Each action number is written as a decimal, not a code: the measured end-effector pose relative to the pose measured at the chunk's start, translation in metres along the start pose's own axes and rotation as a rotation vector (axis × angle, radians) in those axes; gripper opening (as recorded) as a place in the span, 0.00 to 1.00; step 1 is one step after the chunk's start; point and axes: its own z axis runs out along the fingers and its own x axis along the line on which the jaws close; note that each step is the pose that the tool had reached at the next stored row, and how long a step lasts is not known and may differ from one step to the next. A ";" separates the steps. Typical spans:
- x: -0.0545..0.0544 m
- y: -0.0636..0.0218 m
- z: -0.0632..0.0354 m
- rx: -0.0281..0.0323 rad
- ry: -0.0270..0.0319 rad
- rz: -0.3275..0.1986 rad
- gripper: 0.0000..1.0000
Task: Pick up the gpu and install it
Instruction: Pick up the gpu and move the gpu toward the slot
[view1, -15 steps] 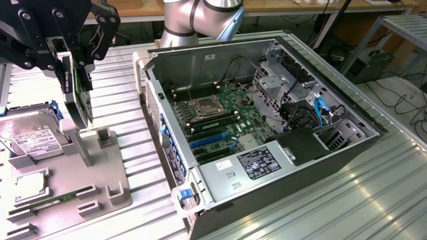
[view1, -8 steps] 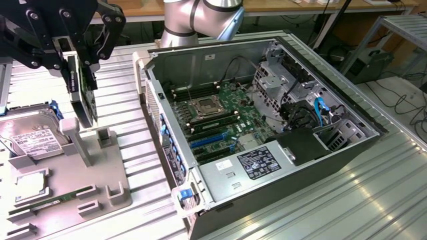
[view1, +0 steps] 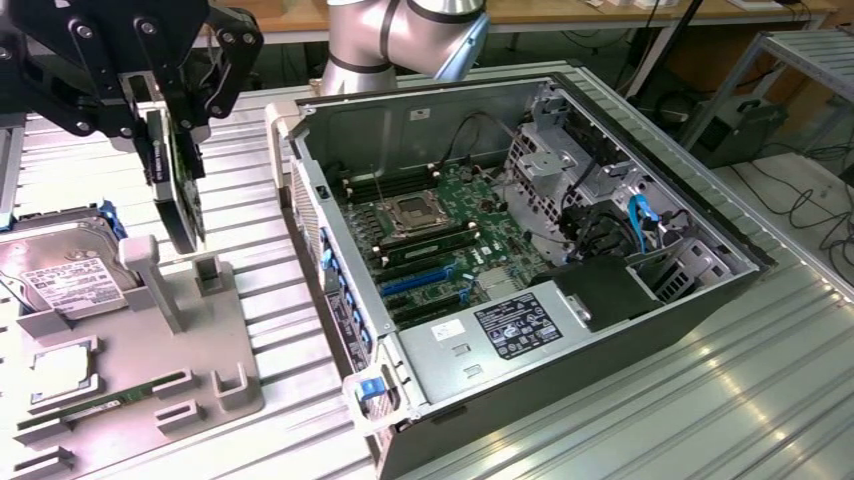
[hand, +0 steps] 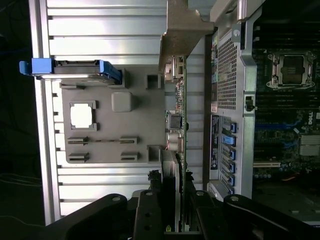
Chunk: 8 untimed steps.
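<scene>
My black gripper (view1: 167, 108) is clamped on the top edge of the flat green gpu card (view1: 176, 195), which hangs upright over the grey moulded holder tray (view1: 200, 345) beside the open black computer case (view1: 694, 300). Gripping there likely leaves its connector edge free.

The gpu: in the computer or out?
Out: the claw holds the gpu on edge over the grey tray, beside the case.

Ribbed metal table (view1: 747, 400) carries grey parts tray (view1: 220, 340) and open computer case (view1: 400, 130).
</scene>
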 end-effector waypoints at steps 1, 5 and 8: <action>-0.001 0.0000 0.0001 0.0004 0.0000 0.000 0.27; -0.004 0.0000 0.0001 0.0015 -0.0001 0.000 0.27; -0.006 0.0000 0.0001 0.0020 0.0000 0.000 0.27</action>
